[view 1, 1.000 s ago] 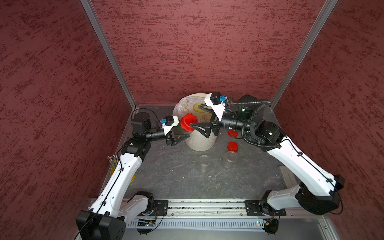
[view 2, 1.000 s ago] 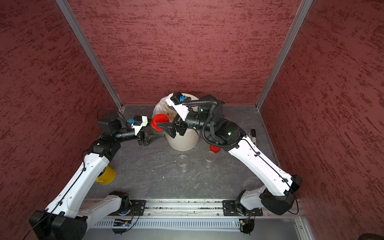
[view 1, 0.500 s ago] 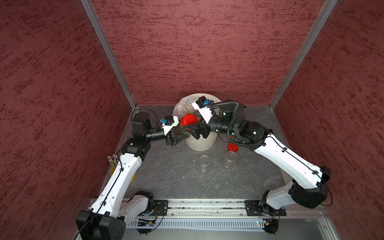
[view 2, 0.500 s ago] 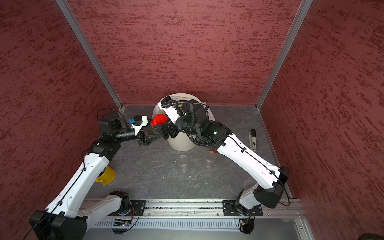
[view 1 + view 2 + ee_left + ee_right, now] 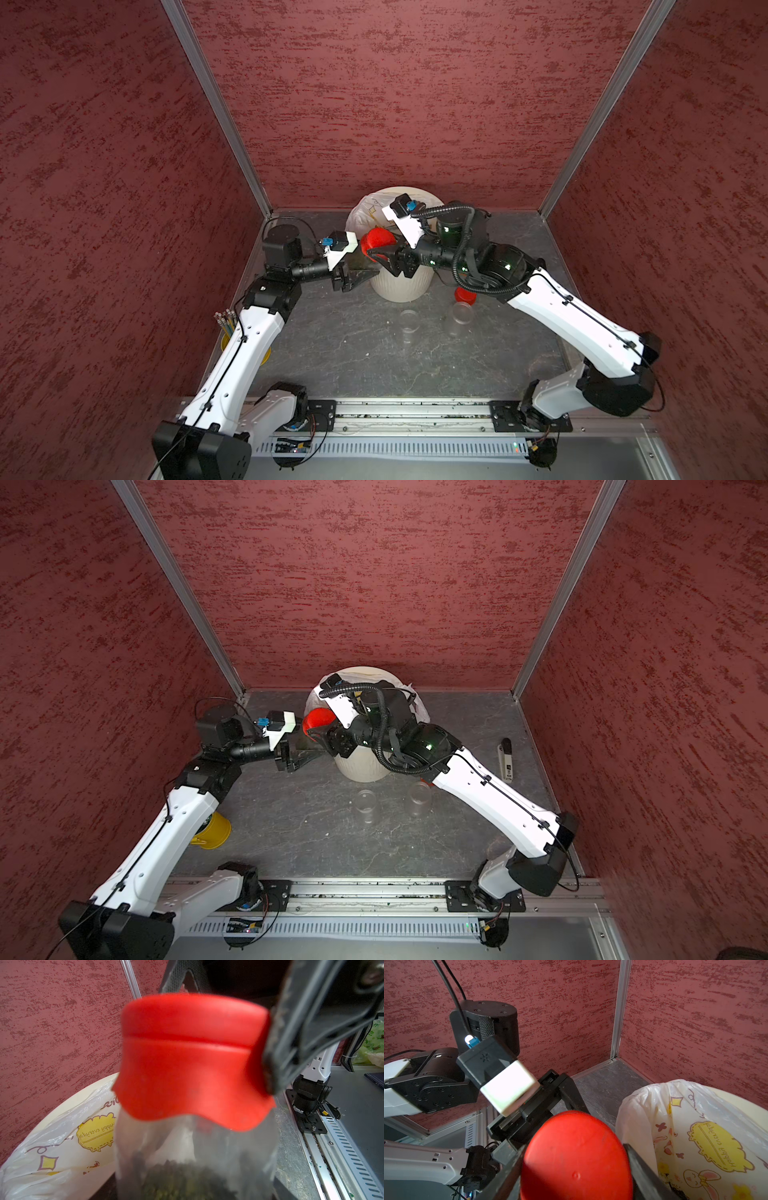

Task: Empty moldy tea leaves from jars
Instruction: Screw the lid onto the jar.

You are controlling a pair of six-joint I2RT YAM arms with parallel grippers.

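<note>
My left gripper [image 5: 365, 272] is shut on a clear jar [image 5: 195, 1147], holding it in the air beside the bin's left side. Dark olive moldy tea leaves [image 5: 182, 1180] lie in the jar's lower part. Its red cap [image 5: 376, 239] is on and points toward the right arm. My right gripper [image 5: 374, 251] has a finger pressed to each side of that cap [image 5: 576, 1157]; one black finger [image 5: 291, 1039] touches the cap's edge. Two more clear jars [image 5: 409, 322] [image 5: 461, 313] stand uncapped on the table in front of the bin.
The cream ribbed bin [image 5: 401, 286] with a white printed bag [image 5: 675, 1126] stands at the back middle. A loose red cap [image 5: 465, 295] lies under the right arm. A yellow cup of pencils [image 5: 214, 831] sits by the left arm. A black-and-white tool [image 5: 505, 758] lies far right.
The right arm has swung left to the held jar, and its jaws have narrowed onto the red cap. The left arm and its jar have stayed put.
</note>
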